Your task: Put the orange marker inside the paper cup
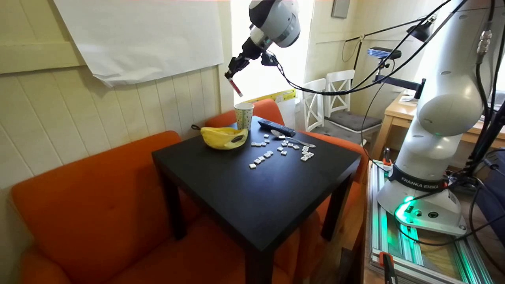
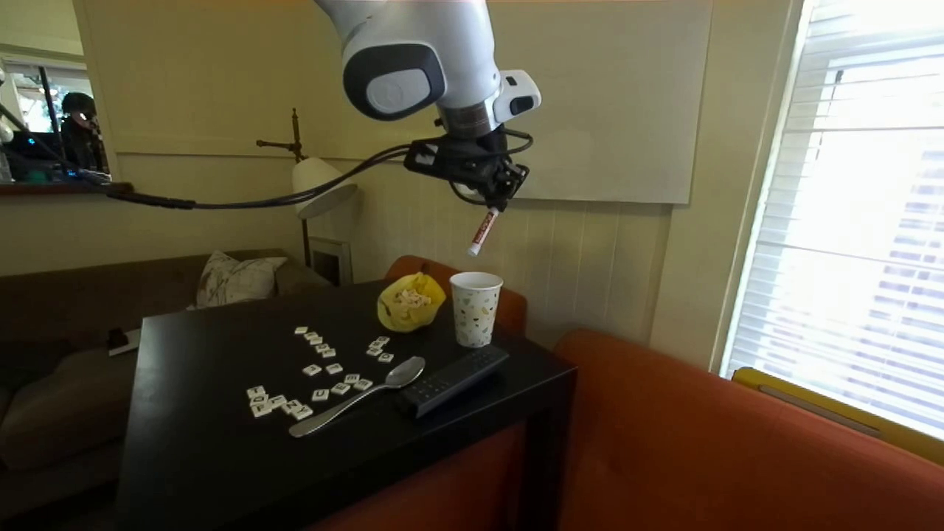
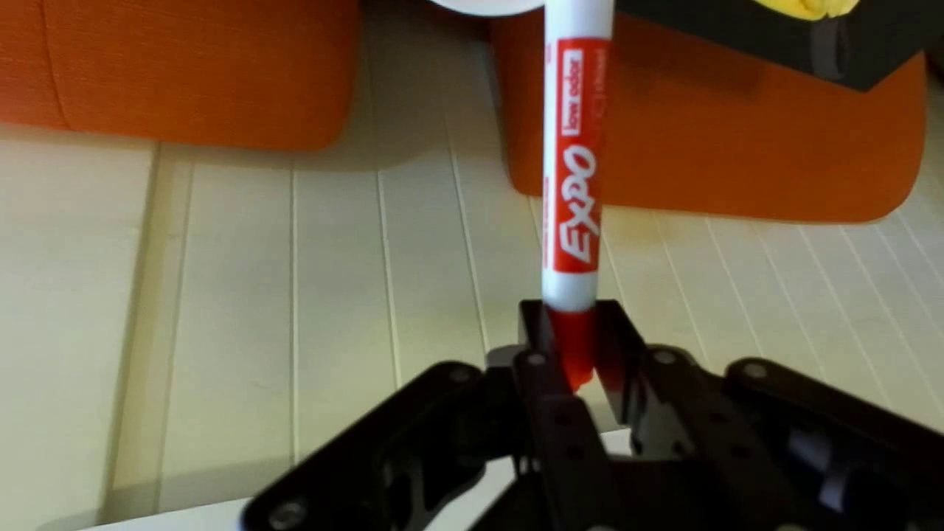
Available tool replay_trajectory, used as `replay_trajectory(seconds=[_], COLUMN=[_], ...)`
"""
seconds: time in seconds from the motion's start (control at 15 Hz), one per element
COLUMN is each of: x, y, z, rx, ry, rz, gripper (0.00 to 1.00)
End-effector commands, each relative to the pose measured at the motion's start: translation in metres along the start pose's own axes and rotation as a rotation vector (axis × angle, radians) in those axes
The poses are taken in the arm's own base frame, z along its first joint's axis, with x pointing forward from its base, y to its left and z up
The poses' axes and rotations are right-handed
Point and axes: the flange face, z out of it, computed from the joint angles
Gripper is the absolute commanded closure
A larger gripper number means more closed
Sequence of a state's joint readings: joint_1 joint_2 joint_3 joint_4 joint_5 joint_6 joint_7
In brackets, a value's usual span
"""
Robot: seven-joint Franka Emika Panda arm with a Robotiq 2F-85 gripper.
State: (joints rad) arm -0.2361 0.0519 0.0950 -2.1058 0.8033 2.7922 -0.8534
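The orange marker, a slim red-and-white Expo pen, shows in both exterior views (image 1: 236, 87) (image 2: 483, 231) and in the wrist view (image 3: 579, 162). My gripper (image 1: 230, 75) (image 2: 497, 206) (image 3: 570, 317) is shut on the marker's red end. The marker hangs tilted, its white end pointing down. The paper cup, pale with small coloured specks, stands upright on the table in both exterior views (image 1: 244, 117) (image 2: 476, 311). The marker's lower end is above the cup's rim, apart from it. In the wrist view only a strip of the cup's rim (image 3: 490, 7) shows at the top edge.
A yellow banana-shaped holder (image 1: 223, 138) (image 2: 409, 313) stands beside the cup on the black table (image 1: 236, 189). A black remote (image 1: 277, 128) (image 2: 453, 380), a spoon (image 1: 294, 139) (image 2: 361, 398) and several letter tiles lie nearby. Orange chairs (image 2: 664, 413) and a panelled wall stand behind.
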Motion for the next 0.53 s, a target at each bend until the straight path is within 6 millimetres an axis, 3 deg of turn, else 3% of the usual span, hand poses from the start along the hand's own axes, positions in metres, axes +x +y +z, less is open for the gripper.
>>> replay_trajectory(seconds=[0.0, 0.2, 0.27, 0.47], x=[-0.002, -0.003, -0.002, -0.003], y=[0.003, 0.001, 0.000, 0.012], z=[-0.002, 0.000, 0.001, -0.001], rx=[-0.003, 0.001, 0.002, 0.025], ry=[0.000, -0.003, -0.003, 0.005], rz=[-0.001, -0.003, -0.004, 0.016], gripper=[0.81, 0.81, 0.95, 0.95])
